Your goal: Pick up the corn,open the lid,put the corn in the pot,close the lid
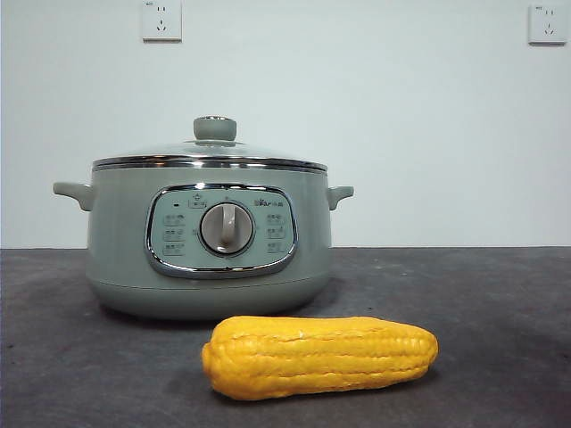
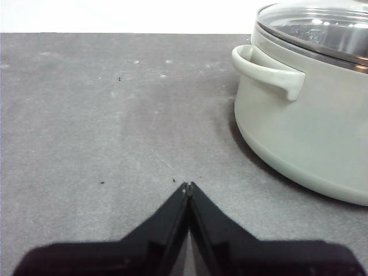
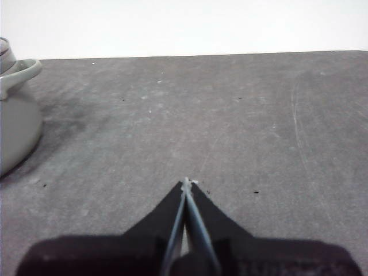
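Note:
The yellow corn (image 1: 319, 356) lies on its side on the dark table, in front of the pot (image 1: 209, 241) and a little to its right. The sage-green pot stands left of centre with the glass lid (image 1: 212, 153) closed on it, knob on top. Neither arm shows in the front view. My left gripper (image 2: 188, 187) is shut and empty above bare table beside the pot (image 2: 310, 115), whose side handle and lid (image 2: 322, 26) show there. My right gripper (image 3: 186, 184) is shut and empty, with the pot's other handle (image 3: 17, 75) at the picture's edge. The corn is out of both wrist views.
A dark grey table top (image 1: 482, 294) runs to a white wall with two sockets (image 1: 161, 20) high up.

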